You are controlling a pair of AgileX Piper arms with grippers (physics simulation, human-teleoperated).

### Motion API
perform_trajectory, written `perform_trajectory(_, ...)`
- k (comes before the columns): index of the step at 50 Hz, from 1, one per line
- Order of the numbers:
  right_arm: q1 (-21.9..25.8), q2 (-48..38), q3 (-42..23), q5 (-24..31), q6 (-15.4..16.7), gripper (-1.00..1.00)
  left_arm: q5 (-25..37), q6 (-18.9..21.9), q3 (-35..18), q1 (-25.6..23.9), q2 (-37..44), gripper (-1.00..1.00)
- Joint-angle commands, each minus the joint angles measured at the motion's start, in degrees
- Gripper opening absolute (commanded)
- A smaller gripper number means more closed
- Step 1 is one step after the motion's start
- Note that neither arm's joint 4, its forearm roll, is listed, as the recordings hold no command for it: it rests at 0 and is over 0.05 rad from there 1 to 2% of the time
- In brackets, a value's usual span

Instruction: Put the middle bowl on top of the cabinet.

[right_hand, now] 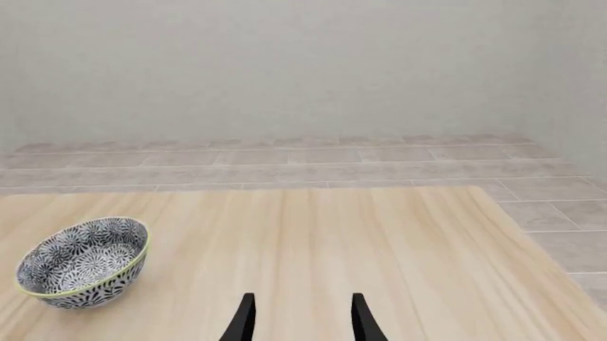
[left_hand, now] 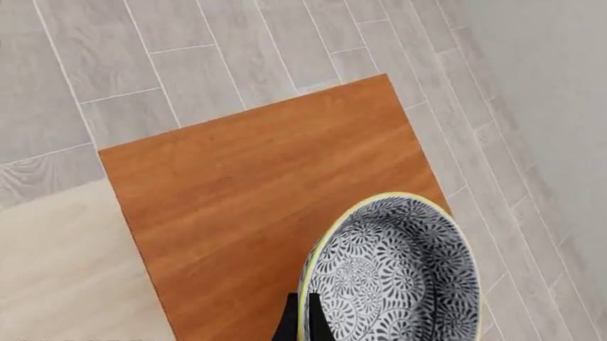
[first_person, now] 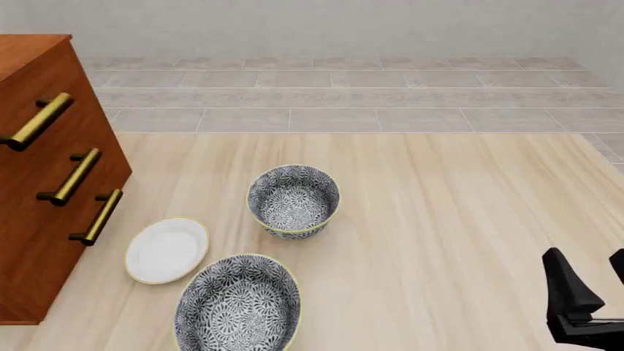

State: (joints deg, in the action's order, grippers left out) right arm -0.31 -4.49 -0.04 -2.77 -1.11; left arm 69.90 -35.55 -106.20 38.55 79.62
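Note:
The middle bowl point(left_hand: 399, 277), flower-patterned with a pale yellow rim, shows only in the left wrist view, over the reddish-brown top of the cabinet point(left_hand: 256, 192). My left gripper point(left_hand: 303, 327) is shut on its rim, one dark finger on each side of the wall. Whether the bowl rests on the wood or hangs above it I cannot tell. In the front view the cabinet point(first_person: 49, 183) stands at the left with its brass handles; the left gripper and the held bowl are out of that view. My right gripper point(first_person: 592, 281) point(right_hand: 303, 320) is open and holds nothing, low at the right.
A smaller patterned bowl point(first_person: 292, 201) point(right_hand: 84, 263) stands mid-table. The widest patterned bowl point(first_person: 237, 303) sits near the front edge, with a white plate point(first_person: 166, 250) beside it, close to the cabinet. Grey tiled floor point(first_person: 341, 95) lies beyond the table.

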Motion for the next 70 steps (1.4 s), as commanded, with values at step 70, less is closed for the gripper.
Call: perform_trajectory(70,-0.29,0.85,0.01,0.61,-0.48,1.0,-0.02,1.18,1.74,0.43,1.02,-1.0)
